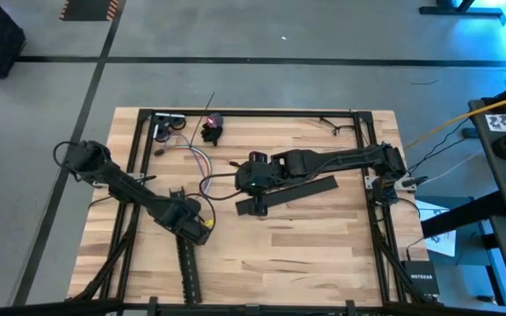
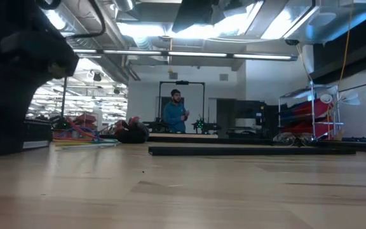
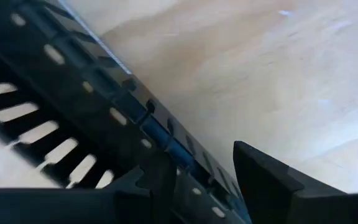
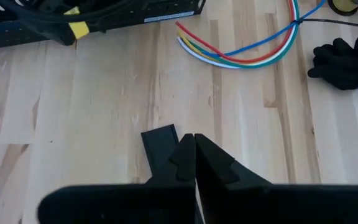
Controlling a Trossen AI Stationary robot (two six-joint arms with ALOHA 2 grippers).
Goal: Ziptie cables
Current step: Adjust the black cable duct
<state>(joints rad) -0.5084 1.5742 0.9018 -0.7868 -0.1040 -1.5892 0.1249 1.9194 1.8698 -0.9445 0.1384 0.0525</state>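
The cables [image 4: 247,53] lie loose on the table [image 4: 92,106] well ahead of the right gripper [image 4: 194,155], which hovers shut above a flat black strip [image 4: 160,146], while the left gripper [image 3: 207,177] straddles the slotted channel [image 3: 73,106], fingers parted.

Counting what's on my table.
Two grippers, my left [image 1: 193,230] and my right [image 1: 251,174]; one cable bundle [image 4: 247,50]; one slotted channel [image 1: 187,268]; one flat strip [image 1: 297,192]; one black glove [image 4: 340,62].
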